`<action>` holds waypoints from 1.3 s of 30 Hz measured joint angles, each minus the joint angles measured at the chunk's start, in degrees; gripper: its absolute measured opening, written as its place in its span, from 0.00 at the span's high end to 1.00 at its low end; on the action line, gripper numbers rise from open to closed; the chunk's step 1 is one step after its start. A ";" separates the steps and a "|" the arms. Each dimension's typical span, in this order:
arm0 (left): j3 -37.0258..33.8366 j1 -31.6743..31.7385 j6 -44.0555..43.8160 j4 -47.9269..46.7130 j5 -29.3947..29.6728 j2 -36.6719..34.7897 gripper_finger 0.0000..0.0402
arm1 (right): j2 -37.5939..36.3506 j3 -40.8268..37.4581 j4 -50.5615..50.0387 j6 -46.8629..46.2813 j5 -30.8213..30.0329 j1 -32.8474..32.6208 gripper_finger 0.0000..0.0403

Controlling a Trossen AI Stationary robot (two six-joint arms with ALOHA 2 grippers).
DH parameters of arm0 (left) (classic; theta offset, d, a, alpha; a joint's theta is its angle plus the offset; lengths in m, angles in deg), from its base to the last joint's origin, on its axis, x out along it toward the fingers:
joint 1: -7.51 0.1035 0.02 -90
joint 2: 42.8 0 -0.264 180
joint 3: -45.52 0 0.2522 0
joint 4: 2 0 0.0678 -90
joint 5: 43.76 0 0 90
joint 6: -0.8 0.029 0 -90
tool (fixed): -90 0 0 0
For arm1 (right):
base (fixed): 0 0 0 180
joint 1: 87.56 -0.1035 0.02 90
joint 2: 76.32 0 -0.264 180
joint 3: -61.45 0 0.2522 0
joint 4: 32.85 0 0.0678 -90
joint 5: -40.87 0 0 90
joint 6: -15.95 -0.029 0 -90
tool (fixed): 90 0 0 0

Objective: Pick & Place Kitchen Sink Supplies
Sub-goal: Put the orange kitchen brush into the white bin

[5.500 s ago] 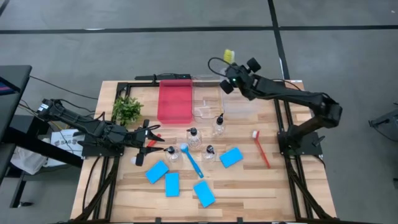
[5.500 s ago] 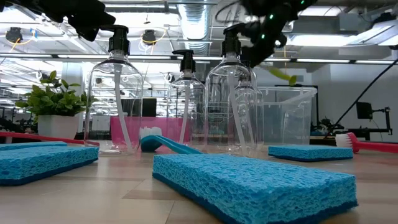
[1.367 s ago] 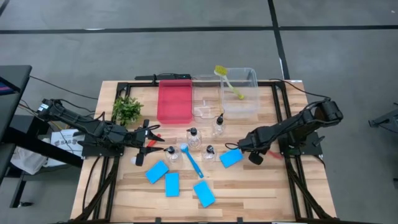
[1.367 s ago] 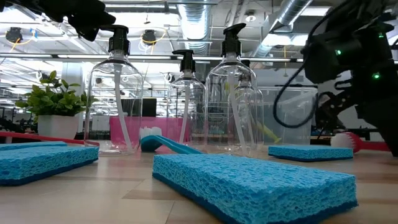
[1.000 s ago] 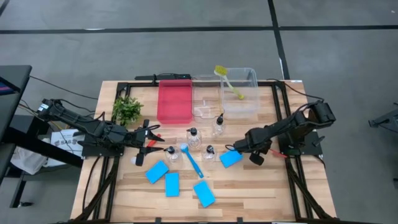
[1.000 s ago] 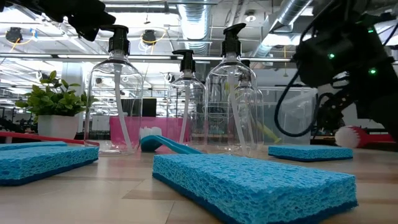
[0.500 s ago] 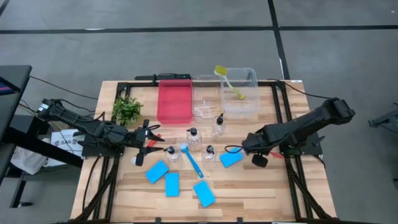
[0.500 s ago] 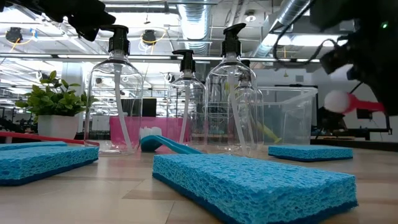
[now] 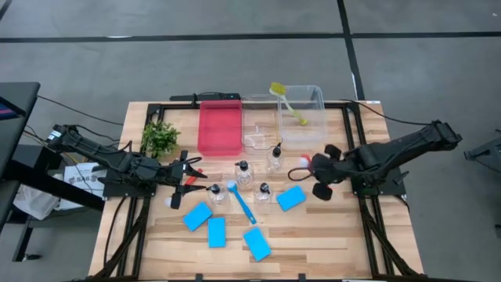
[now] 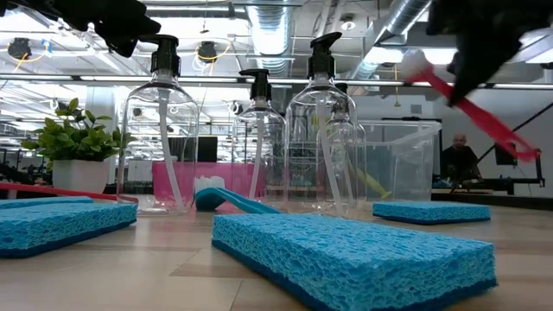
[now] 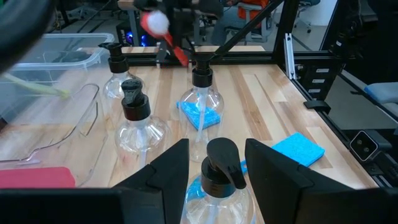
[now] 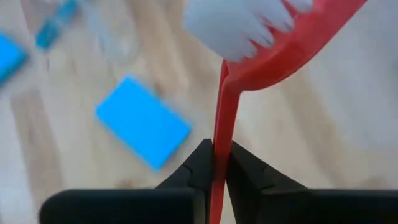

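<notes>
My right gripper [image 9: 315, 168] is above the table's right part, shut on a red brush [image 10: 484, 112] with a white bristle head [image 9: 305, 162]. My left gripper [image 9: 190, 182] waits open at the table's left. Its fingers stand either side of a clear bottle's black pump top [image 11: 221, 163], apart from it. Three more pump bottles [image 9: 243, 174] stand mid-table. A blue brush [image 9: 241, 202] and several blue sponges [image 9: 217, 232] lie flat on the wood. A yellow-green brush [image 9: 291, 108] leans in a clear bin [image 9: 313, 117]. My right gripper pinches the red brush's thin handle [image 12: 219, 146] between its two fingers, a short way behind the bristle head [image 12: 239, 28]. The fingers slant downward from the table's right. The brush is lifted clear of the table and tilted, its head higher than its free handle end [image 10: 525, 152].
A red tray [image 9: 220, 127] and a second clear bin [image 9: 261, 125] stand at the far edge, left of the brush's bin. A small green plant [image 9: 160, 137] is at the far left. One blue sponge [image 9: 290, 197] lies just below my right gripper. A person shows beyond the table [image 10: 458, 155].
My right gripper has risen from the table's right part with the red brush and tipped as it went, drifting a little toward the far edge. The brush has come off the wood and now hangs clear and slanted, head uppermost.
</notes>
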 joint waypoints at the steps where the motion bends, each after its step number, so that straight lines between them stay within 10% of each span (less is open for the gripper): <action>1: 0.00 -0.01 0.00 0.00 0.01 0.00 0.60 | -0.76 0.00 1.15 0.93 -2.09 0.06 0.92; 18: 0.00 0.00 0.02 0.20 0.00 0.00 0.60 | -9.06 0.09 32.77 24.77 -43.04 8.29 0.96; 39: 0.00 0.00 0.04 0.20 0.01 -0.01 0.60 | 0.77 0.09 35.50 25.20 -35.71 21.99 0.86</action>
